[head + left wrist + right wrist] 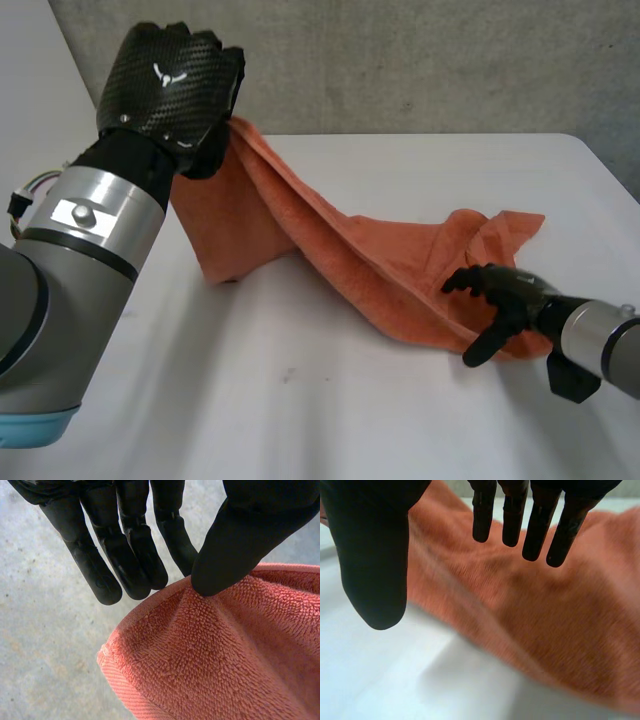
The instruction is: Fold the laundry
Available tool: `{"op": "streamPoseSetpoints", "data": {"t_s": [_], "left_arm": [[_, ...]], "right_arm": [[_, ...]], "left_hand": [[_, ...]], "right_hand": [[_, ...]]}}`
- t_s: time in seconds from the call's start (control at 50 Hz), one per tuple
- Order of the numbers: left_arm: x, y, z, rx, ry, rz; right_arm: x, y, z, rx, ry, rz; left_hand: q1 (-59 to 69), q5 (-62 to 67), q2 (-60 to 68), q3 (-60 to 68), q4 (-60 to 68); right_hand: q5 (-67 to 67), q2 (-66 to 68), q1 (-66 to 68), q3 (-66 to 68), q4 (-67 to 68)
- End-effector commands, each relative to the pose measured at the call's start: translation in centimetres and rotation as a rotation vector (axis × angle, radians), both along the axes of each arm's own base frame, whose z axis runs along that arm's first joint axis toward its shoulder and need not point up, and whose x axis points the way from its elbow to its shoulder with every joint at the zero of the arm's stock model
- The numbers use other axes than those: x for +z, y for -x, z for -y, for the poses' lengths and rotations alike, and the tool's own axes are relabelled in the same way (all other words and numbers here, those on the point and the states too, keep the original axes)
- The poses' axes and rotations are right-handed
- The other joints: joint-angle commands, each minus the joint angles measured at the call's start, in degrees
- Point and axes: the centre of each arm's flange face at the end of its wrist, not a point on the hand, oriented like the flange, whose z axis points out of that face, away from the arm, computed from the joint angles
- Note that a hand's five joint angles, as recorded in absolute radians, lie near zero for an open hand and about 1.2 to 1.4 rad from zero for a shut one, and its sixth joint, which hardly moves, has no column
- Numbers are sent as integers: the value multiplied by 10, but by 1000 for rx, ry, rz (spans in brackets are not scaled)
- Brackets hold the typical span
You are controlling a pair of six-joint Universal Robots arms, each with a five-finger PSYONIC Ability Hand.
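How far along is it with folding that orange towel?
Barely begun. Nothing looks folded yet: the orange terry towel is rumpled, with part of it lying on the white table. In hand: the left hand pinches the hem near a corner between thumb and fingers and holds it up, while the right hand hovers open over the other end. Left to do: spreading it flat and every fold.

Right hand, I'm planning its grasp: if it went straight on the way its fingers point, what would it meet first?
The towel, bunched on the table just ahead of the open right hand. Depth is unclear, so its fingertips may be touching it.
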Motion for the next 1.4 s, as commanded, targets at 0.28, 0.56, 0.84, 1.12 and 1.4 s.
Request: {"op": "streamPoseSetpoints", "data": {"t_s": [0.28,0.56,0.84,1.12,1.4], "left_arm": [[-33,-30,25,116,-131,80],[-153,-48,6,126,-671,376],[-131,-13,88,144,-478,277],[81,-9,115,200,385,-229],[-92,-38,116,242,-85,46]], "right_arm": [[68,9,17,-66,541,-190],[69,13,-33,235,454,-631],[50,-25,40,231,509,-750],[272,-29,58,-283,1387,-135],[86,-37,51,-4,761,-370]], "left_hand": [[156,153,113,117,115],[156,153,113,117,115],[156,153,113,117,115],[156,153,113,117,115],[156,153,113,117,115]], "right_hand": [[600,580,614,591,597],[600,580,614,591,597],[600,580,614,591,597],[600,580,614,591,597],[600,580,614,591,597]]}}
